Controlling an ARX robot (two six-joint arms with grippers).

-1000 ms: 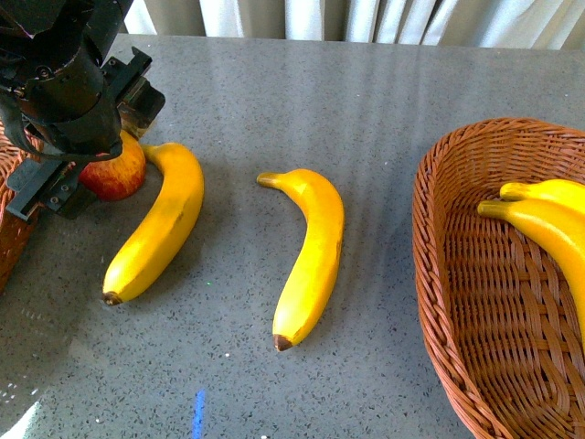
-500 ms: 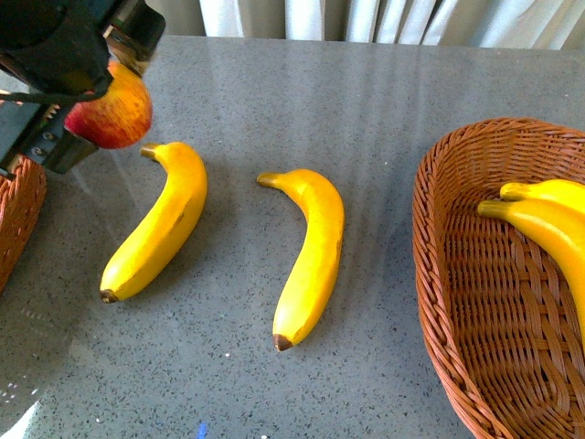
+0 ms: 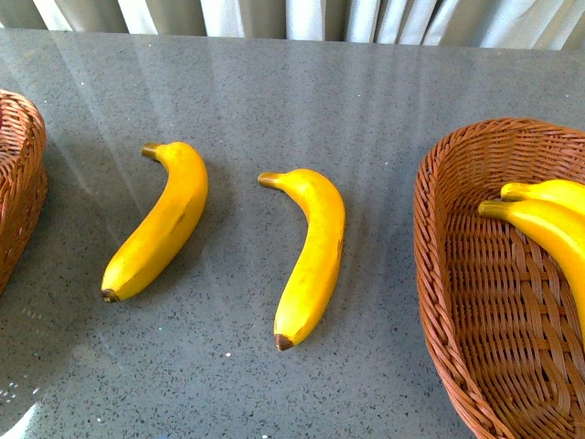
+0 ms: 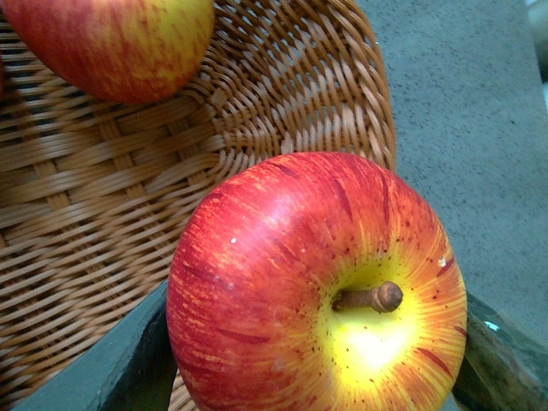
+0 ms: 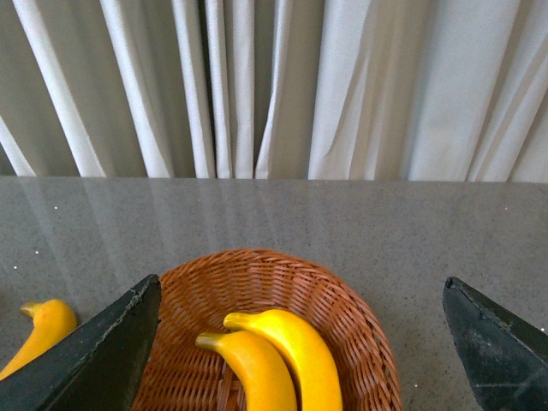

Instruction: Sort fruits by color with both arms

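grey table [image 3: 366,101]; left gripper [image 4: 315,370] clamps apple [image 4: 282,282] over basket [image 4: 103,188] holding another apple [image 4: 111,43]

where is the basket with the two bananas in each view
Front view: banana basket at the right edge, cut off by the frame.
Left wrist view: not in it; the other basket shows beyond the held apple.
Right wrist view: banana basket framed by the open right gripper.
Shared landmark: the two bananas lying in it.
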